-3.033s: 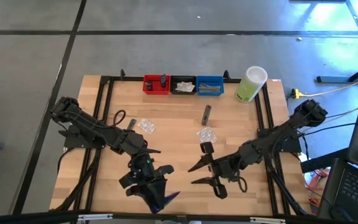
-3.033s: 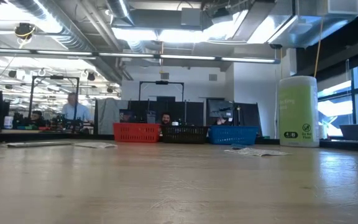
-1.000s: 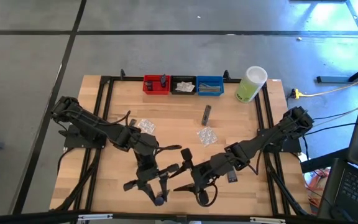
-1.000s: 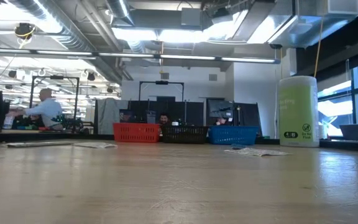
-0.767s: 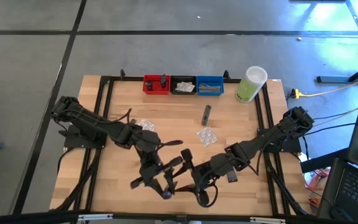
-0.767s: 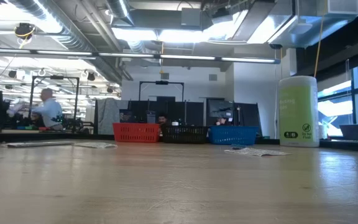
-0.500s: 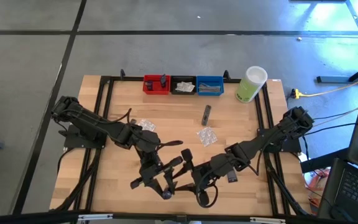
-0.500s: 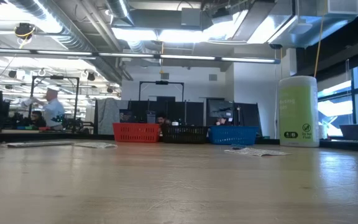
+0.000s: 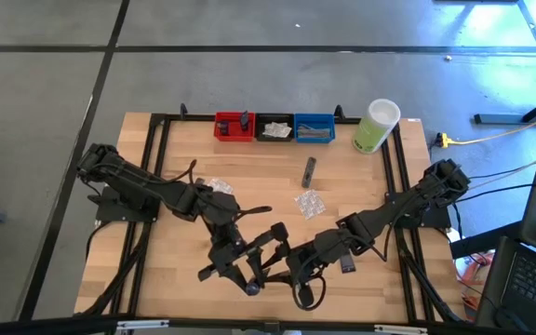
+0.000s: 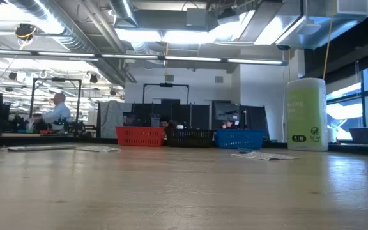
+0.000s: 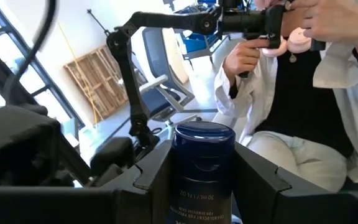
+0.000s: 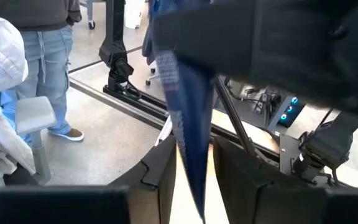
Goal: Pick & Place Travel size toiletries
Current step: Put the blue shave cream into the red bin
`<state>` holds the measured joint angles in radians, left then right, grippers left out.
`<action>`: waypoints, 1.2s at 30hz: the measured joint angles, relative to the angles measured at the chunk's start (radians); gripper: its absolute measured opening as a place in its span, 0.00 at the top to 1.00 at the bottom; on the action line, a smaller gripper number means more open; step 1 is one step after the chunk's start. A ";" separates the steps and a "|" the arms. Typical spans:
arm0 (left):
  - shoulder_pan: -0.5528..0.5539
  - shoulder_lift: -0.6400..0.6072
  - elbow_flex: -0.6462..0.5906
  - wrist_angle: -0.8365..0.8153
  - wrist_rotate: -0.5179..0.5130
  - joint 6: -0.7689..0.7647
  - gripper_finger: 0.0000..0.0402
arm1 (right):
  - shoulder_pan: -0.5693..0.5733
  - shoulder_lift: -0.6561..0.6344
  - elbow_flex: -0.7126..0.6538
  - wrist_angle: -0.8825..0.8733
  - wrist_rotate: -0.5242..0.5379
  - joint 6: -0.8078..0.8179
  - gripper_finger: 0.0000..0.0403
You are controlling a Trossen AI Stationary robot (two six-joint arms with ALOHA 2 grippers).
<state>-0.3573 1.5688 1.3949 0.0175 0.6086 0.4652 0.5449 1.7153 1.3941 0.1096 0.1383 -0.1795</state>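
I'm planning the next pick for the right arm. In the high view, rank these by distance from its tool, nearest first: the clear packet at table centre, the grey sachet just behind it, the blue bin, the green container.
From the right tool, near the front edge:
1. Clear packet, table centre.
2. Grey sachet, just behind the packet.
3. Blue bin, back edge.
4. Green container, back right corner.

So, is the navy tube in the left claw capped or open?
Capped. The left wrist view shows the navy tube between the left claw fingers, its round cap closed.

navy tube (image 11: 202, 171) reads "30 ml / 1 fl oz".
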 joint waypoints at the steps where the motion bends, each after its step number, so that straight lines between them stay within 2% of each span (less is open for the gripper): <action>1: 0.000 0.000 0.000 0.006 0.000 -0.007 0.66 | 0.000 0.000 0.000 -0.006 0.000 0.000 0.74; 8: 0.000 0.000 0.000 0.002 0.000 -0.015 0.66 | 0.000 0.000 0.000 0.001 0.000 -0.011 0.77; 22: -0.001 -0.001 0.000 0.003 0.001 -0.046 0.65 | 0.000 0.000 0.000 0.009 0.003 -0.011 0.94; 26: -0.004 -0.001 0.001 0.001 -0.041 -0.099 0.61 | 0.000 0.000 0.000 -0.003 -0.003 0.010 0.93; 32: -0.018 -0.006 0.001 -0.031 -0.091 -0.148 0.48 | 0.000 0.000 0.000 -0.081 0.000 0.065 0.94; 36: -0.036 -0.046 0.000 -0.123 -0.212 -0.146 0.42 | 0.004 0.000 0.000 -0.167 0.000 0.133 0.96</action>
<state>-0.3936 1.5231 1.3952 -0.1053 0.3969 0.3193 0.5492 1.7157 1.3941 -0.0570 0.1387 -0.0464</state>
